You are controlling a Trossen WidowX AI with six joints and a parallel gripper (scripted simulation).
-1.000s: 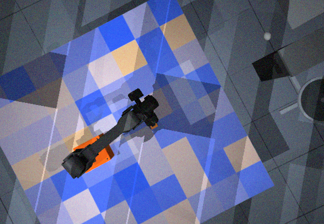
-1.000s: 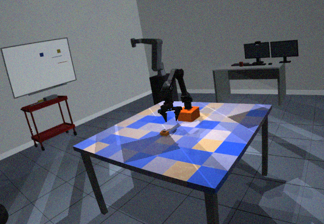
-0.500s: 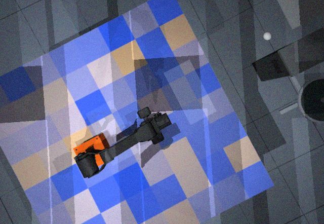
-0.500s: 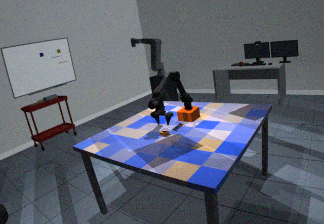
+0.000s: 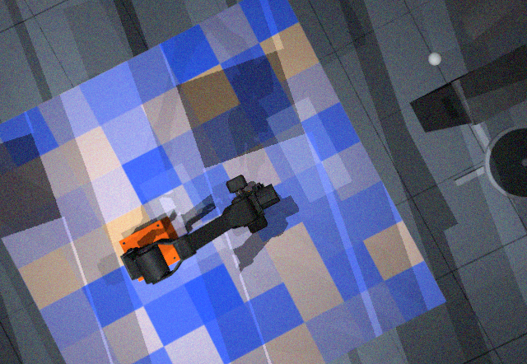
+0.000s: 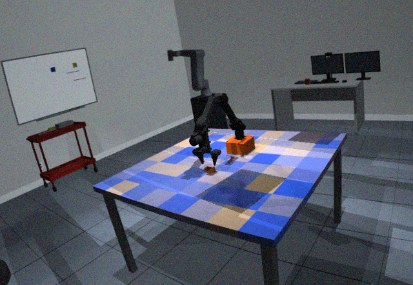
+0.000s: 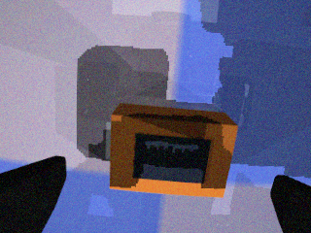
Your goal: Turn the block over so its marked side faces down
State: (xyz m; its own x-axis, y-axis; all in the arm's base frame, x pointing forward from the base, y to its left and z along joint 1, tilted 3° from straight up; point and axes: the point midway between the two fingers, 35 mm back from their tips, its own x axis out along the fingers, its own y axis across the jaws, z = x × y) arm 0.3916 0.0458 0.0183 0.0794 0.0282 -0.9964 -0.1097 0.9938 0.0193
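The small orange block (image 6: 210,169) (image 7: 172,155) rests on the checkered table (image 5: 306,262) (image 6: 133,202). Its dark square mark (image 7: 167,171) faces up toward the wrist camera. My gripper (image 5: 246,203) (image 6: 208,163) (image 7: 172,178) is open and empty, pointing down just above the block. In the wrist view the block lies between the two fingers, with about the same gap on each side. In the top view the arm hides the block.
The orange base box (image 5: 144,236) (image 6: 240,145) carries the arm at the table's far side in the exterior view. Shadows lie across the tabletop. A red cart (image 6: 66,171), a whiteboard (image 6: 50,85) and a desk (image 6: 320,91) with monitors stand away from the table.
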